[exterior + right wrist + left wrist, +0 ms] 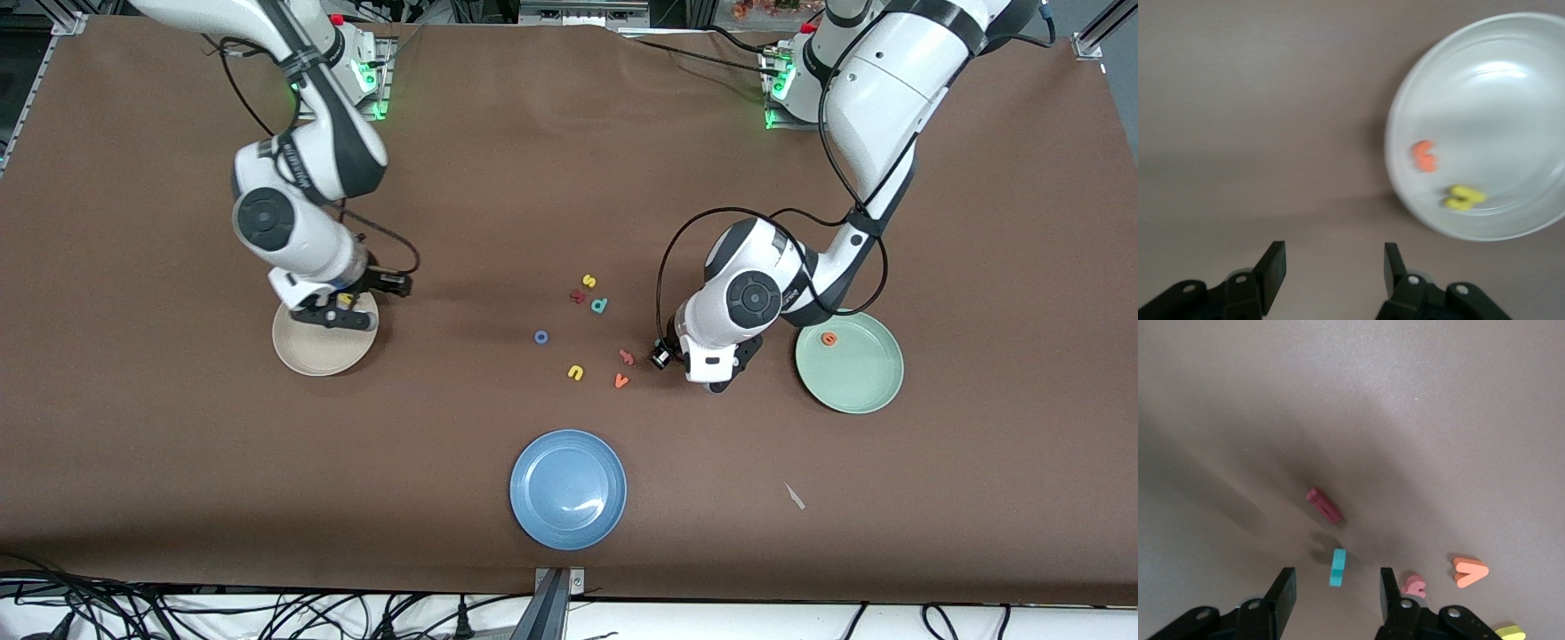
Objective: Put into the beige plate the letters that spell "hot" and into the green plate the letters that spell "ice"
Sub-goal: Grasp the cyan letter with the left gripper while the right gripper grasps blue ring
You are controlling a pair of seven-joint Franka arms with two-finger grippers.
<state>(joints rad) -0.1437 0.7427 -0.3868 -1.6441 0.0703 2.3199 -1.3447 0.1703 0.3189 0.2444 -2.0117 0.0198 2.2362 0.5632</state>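
Note:
My left gripper [1337, 577] is low over the table beside the green plate [855, 378], open, with its fingers on either side of the teal c [1337, 567]. The c stands on edge and touches neither finger. The dark red i [1324, 505] lies just past it. The i is hidden under the arm in the front view. An orange e [829, 339] lies in the green plate. My right gripper [331, 317] is open and holds nothing at the beige plate [1498, 107], which holds a yellow h [1463, 197] and an orange letter [1425, 155]. The blue o [540, 337] lies mid-table.
Loose letters lie between the arms: a yellow s [588, 281], a dark red letter [579, 296], a teal d [599, 305], a yellow u [575, 372], a pinkish-red letter [1413, 585] and an orange v [1469, 571]. A blue plate [569, 524] sits nearest the front camera.

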